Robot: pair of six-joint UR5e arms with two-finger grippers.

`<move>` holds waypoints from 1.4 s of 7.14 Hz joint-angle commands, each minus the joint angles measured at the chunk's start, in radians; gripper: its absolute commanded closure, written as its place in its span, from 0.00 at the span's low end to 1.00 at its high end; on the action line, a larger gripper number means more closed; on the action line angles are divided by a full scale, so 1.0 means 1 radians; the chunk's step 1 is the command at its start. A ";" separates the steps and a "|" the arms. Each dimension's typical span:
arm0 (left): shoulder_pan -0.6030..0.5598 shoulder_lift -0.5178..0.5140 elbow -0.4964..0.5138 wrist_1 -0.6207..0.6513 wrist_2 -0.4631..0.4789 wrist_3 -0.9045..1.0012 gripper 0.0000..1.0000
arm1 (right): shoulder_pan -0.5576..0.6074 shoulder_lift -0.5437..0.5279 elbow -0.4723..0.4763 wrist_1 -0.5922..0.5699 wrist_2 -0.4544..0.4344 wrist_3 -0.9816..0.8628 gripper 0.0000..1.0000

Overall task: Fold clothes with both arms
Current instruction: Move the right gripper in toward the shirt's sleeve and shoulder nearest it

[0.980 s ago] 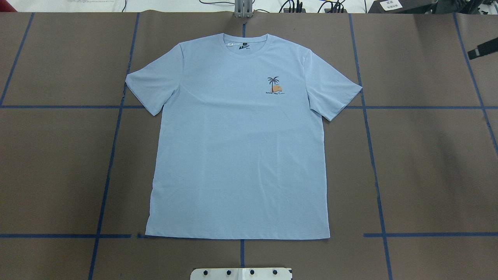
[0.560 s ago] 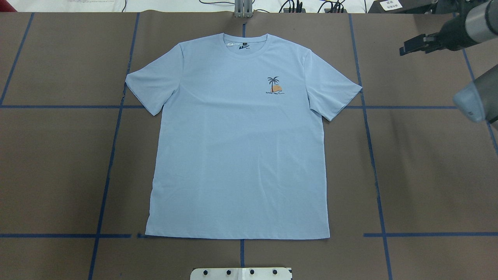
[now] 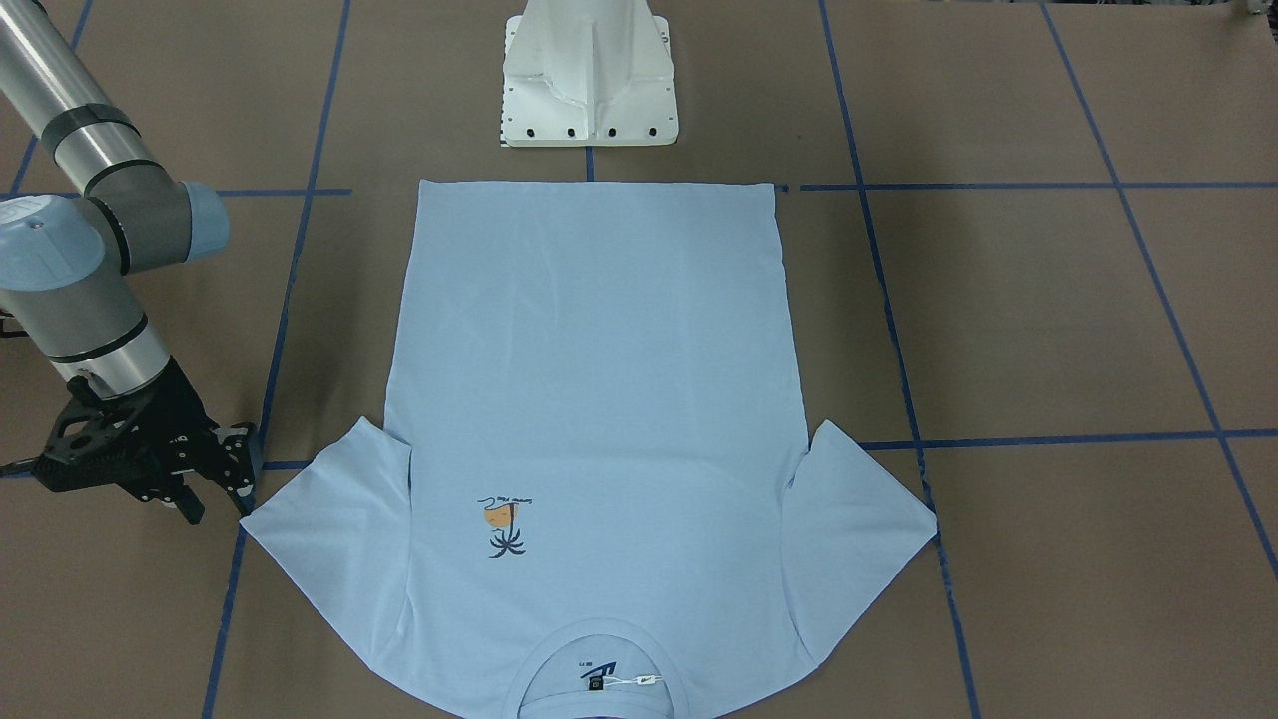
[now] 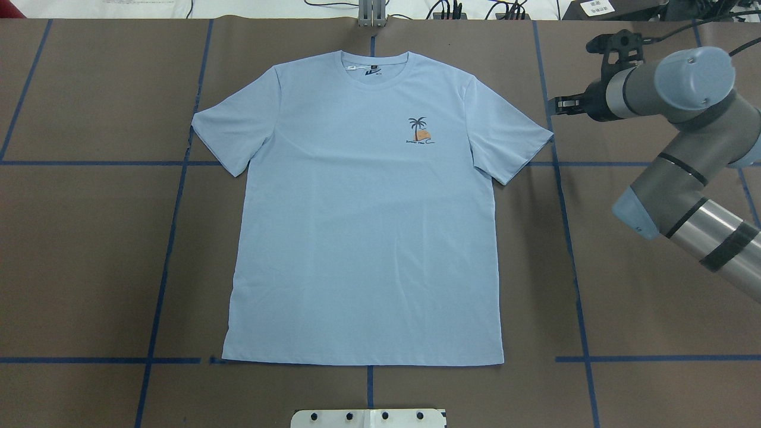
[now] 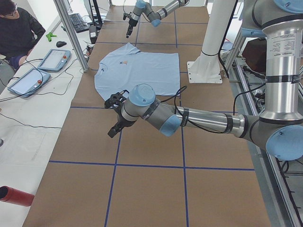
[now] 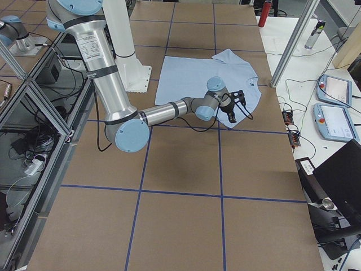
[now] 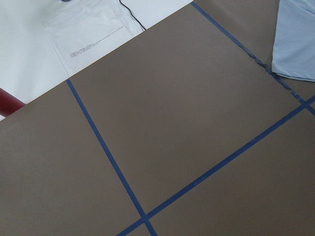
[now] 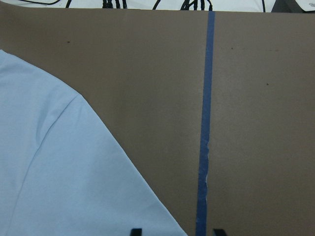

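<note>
On the table (image 4: 654, 267) the shirt (image 4: 368, 226) lies flat and unmoved. My right hand (image 4: 554, 107) has swung in from the edge and hovers just beside the sleeve (image 4: 511, 139), open and empty; a first grasp looks close. Only the left side view shows my left hand (image 5: 115, 126), off the shirt. I cannot tell its opening.

Smooth matt cloth T-shirt (image 4: 362, 238), matt brown paper table cover (image 4: 89, 249), shiny metal right arm (image 4: 701, 226)
</note>
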 commanded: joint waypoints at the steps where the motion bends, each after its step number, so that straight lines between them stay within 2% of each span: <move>1: 0.000 0.002 -0.002 0.000 0.000 0.002 0.00 | -0.020 0.025 -0.104 0.076 -0.017 0.004 0.49; 2: 0.000 0.002 -0.002 0.000 0.000 0.002 0.00 | -0.034 0.025 -0.121 0.079 -0.053 0.004 0.50; 7: 0.002 0.002 0.002 0.000 0.000 0.002 0.00 | -0.049 0.025 -0.132 0.079 -0.057 0.004 0.58; 8: 0.002 0.002 0.002 0.000 0.000 0.002 0.00 | -0.049 0.025 -0.132 0.079 -0.057 0.006 0.72; 9: 0.000 0.001 0.003 0.000 0.000 0.002 0.00 | -0.049 0.025 -0.132 0.079 -0.057 0.004 0.90; 10: 0.002 0.001 0.003 0.000 0.000 0.002 0.00 | -0.052 0.025 -0.132 0.079 -0.057 0.000 1.00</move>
